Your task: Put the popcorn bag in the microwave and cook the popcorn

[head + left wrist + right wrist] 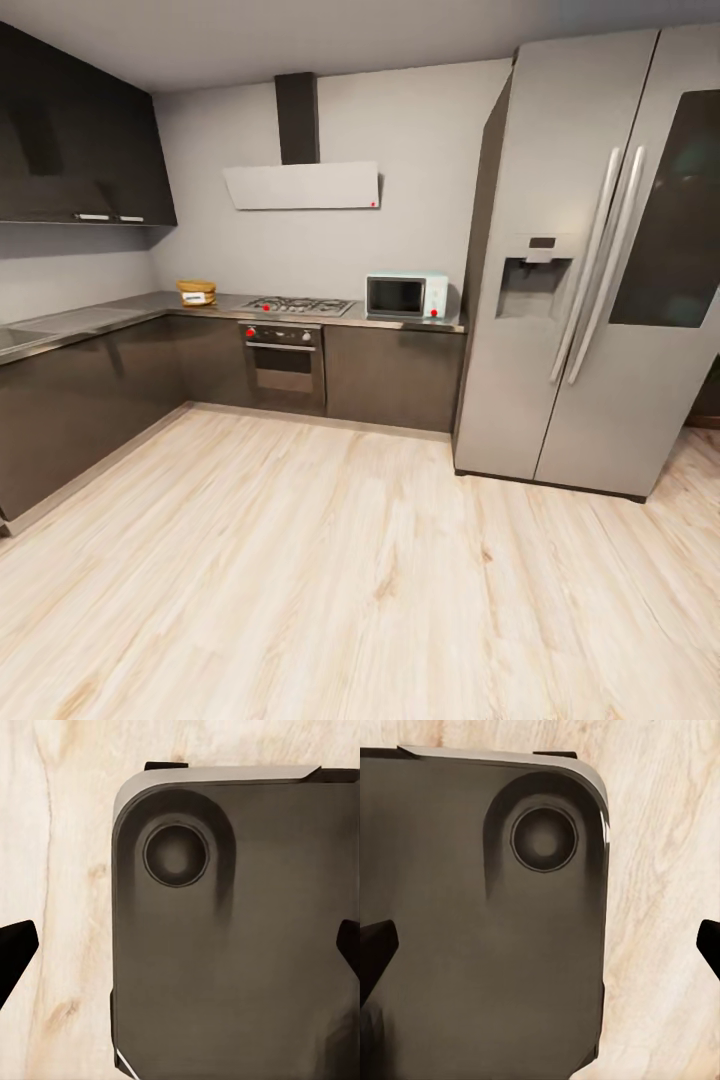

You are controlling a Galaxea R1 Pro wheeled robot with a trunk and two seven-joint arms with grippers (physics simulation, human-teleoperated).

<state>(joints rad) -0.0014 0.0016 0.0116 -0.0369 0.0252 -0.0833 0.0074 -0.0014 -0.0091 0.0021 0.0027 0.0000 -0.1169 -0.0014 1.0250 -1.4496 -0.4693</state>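
The robot stands well back on the light wood floor (330, 580) of the kitchen, facing the corner run of dark cabinets. The popcorn bag (196, 292) sits on the countertop (120, 312) near the back edge, close to the inner corner where the two runs meet, with the gas hob (298, 305) between it and the microwave (406, 296). The microwave stands toward the countertop's far end, just beside the tall steel fridge (590, 270), its door closed. Below the hob is the built-in oven (284, 362).

Both wrist views look down past the robot's dark base plate (240, 945) to the floor. The left gripper (180, 949) shows its two dark fingertips at opposite edges of the picture, spread wide with nothing between them; the right gripper (540, 949) looks the same, wide apart and empty.

The bag is likely light and soft-walled, being paper, so a hard pinch could crumple it or tip its contents. The rolled rim looks the stiffest part; a gentle hold across the rim, or around the squat body below it, seems the safest way to carry it upright.
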